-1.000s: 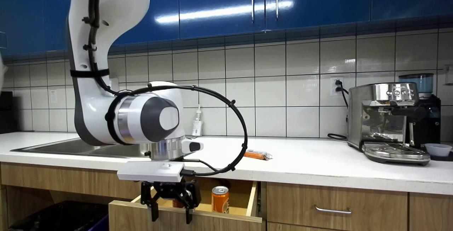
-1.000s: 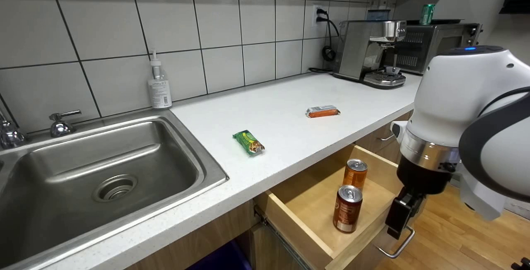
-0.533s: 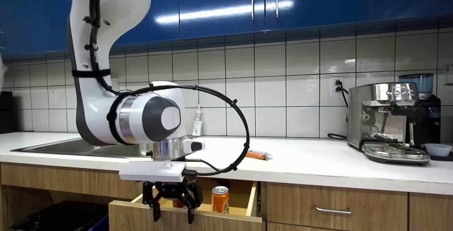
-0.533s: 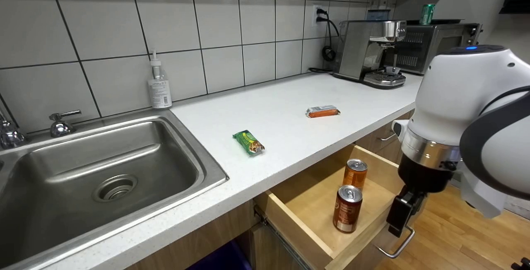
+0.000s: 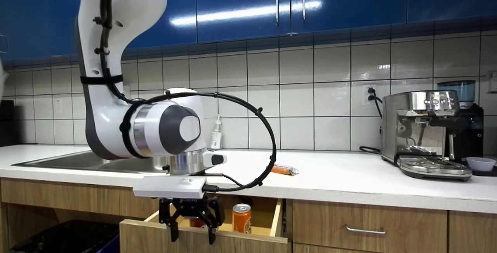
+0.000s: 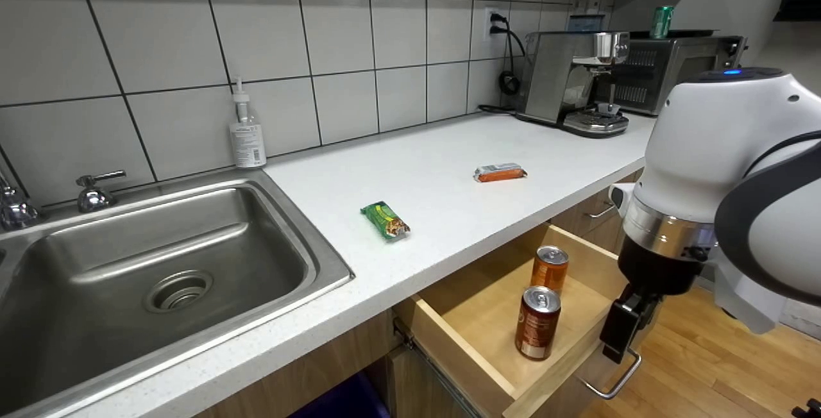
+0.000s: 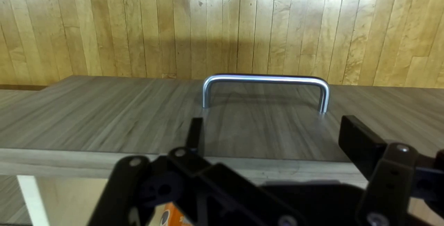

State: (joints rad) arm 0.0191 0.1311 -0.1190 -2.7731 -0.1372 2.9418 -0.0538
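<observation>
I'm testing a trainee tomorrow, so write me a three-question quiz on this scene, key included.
1. Count: how many drink cans stand inside the open drawer?

2. True or false: the tool is shut on the open drawer's bar handle.

3. Choose: which of these is nearest the sink?
A. orange snack packet
B. green snack packet
C. espresso machine

Key:
1. Two: an orange can and a dark red can, both upright.
2. False. The tool's jaws stand wide open.
3. B.
</observation>
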